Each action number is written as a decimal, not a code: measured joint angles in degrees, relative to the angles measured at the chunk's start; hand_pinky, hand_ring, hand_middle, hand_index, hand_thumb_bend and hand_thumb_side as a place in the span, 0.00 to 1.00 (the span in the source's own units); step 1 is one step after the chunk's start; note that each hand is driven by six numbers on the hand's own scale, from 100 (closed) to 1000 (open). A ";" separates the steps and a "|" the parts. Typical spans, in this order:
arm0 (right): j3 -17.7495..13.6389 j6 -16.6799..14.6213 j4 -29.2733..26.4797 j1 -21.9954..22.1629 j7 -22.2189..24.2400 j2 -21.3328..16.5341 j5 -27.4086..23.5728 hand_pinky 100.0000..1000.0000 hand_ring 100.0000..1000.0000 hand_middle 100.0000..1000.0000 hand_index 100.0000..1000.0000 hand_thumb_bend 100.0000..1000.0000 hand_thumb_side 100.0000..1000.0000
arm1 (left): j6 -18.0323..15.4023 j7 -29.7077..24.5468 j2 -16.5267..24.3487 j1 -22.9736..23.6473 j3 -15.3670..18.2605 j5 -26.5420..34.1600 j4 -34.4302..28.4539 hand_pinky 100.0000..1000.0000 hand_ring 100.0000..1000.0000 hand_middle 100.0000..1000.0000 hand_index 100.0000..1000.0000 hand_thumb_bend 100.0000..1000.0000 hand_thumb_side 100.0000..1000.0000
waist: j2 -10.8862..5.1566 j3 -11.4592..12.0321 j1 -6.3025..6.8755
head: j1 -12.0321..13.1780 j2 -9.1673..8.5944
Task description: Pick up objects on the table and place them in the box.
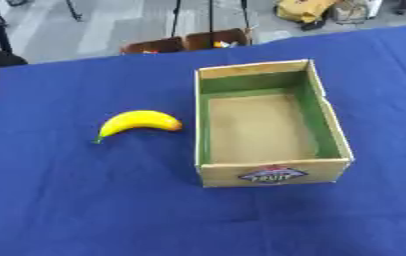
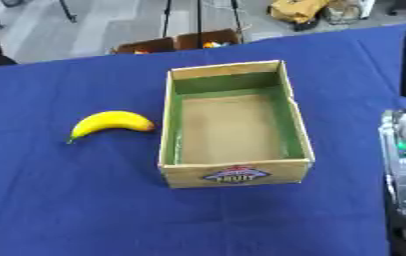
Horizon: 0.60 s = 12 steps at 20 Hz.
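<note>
A curved yellow banana (image 1: 139, 123) lies on the blue cloth table (image 1: 84, 200), just left of the empty cardboard box (image 1: 272, 173). A hand shows at the right edge. Grab its middle, then lift it over the wall.

The box (image 1: 272, 172) carries one label (image 1: 273, 174) on the outer face of its near wall: a dark blue and red emblem whose white word seems to read "FRUIT". No other writing is readable.
</note>
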 measured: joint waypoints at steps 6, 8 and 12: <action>0.43 0.03 0.00 0.00 0.51 0.00 -0.46 0.76 0.87 0.69 0.91 0.00 1.00 | 3.05 -5.09 3.06 -4.02 -5.00 -0.22 3.11 0.83 0.92 0.96 1.00 0.00 0.83 | -0.13 -0.54 0.14 | 0.13 -0.36; 0.53 0.06 0.00 0.00 0.62 0.00 -0.51 0.76 0.87 0.69 0.91 0.00 1.00 | 3.11 -6.80 3.07 -5.40 -6.06 -0.69 5.19 0.84 0.92 0.97 1.00 0.00 0.84 | -0.19 -0.68 0.19 | 0.13 -0.37; 0.68 0.00 0.00 0.00 0.93 0.00 -0.77 0.76 0.87 0.69 0.91 0.00 1.00 | 2.54 -10.32 3.07 -8.36 -8.14 -1.76 9.37 0.86 0.94 0.97 1.00 0.00 0.82 | -0.19 -1.05 0.29 | 0.14 -0.52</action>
